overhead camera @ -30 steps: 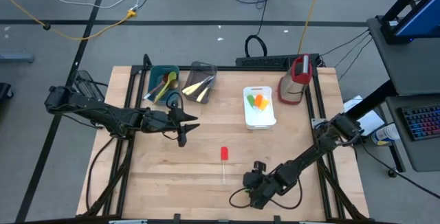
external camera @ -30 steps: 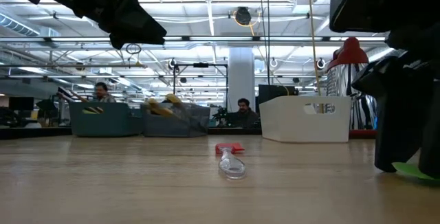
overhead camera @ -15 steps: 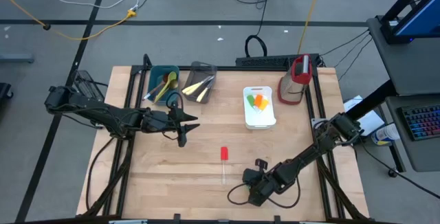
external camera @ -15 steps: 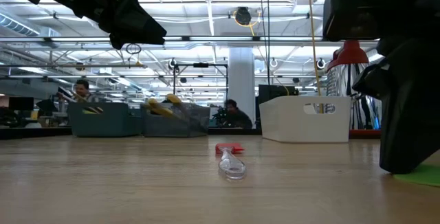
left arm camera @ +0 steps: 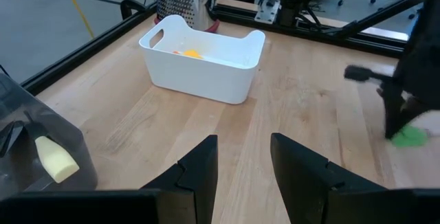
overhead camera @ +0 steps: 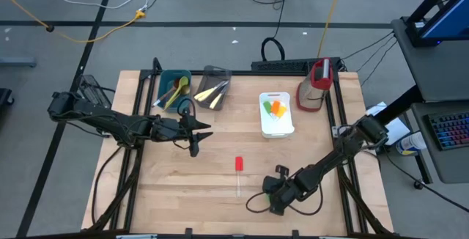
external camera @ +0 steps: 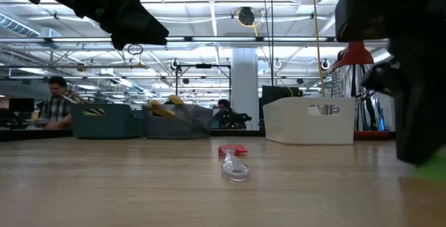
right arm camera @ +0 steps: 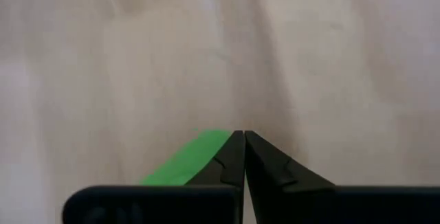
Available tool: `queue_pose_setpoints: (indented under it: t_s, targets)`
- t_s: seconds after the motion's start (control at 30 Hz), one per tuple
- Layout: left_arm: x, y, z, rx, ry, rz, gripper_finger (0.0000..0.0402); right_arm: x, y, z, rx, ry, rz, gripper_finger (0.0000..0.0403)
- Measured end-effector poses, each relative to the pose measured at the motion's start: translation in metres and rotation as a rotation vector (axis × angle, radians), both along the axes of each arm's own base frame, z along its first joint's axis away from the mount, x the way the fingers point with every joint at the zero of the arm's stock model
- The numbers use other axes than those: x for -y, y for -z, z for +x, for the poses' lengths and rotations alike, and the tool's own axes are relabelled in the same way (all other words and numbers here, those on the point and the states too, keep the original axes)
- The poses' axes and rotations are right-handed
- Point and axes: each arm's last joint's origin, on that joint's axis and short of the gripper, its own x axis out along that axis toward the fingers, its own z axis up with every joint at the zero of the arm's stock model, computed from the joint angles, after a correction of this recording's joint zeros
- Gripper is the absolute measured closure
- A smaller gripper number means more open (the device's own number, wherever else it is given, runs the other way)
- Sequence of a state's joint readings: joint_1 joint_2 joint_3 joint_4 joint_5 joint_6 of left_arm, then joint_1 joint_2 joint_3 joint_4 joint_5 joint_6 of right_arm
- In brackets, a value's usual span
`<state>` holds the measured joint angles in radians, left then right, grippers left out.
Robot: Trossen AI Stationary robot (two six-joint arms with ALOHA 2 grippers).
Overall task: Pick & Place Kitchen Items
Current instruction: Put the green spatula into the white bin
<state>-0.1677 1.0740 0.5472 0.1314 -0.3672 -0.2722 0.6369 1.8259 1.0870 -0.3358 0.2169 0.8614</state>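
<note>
Right gripper [right arm camera: 244, 157] fingers pressed together, pinching green spatula head [right arm camera: 189, 159] low at near table edge, likely to lift it; red spatula [overhead camera: 238, 166] lies beyond, unheld; left gripper [left arm camera: 242, 165] fingers spread, waiting short of white tub [left arm camera: 206, 62].
</note>
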Motion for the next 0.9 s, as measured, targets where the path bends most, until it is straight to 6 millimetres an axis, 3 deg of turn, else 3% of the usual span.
queue_pose_setpoints:
  t_s: [0.2, 0.9]
  targets:
    - [0.0, 0.0, 0.0, 0.0, 0.0, 0.0, 0.0261, 0.011, -0.024, 0.005, 0.084, -0.022, -0.011, 0.0402]
    - [0.0, 0.0, 0.0, 0.0, -0.001, -0.001, 0.0261, 0.053, -0.034, 0.005, -0.03, -0.059, -0.17, 0.0403]
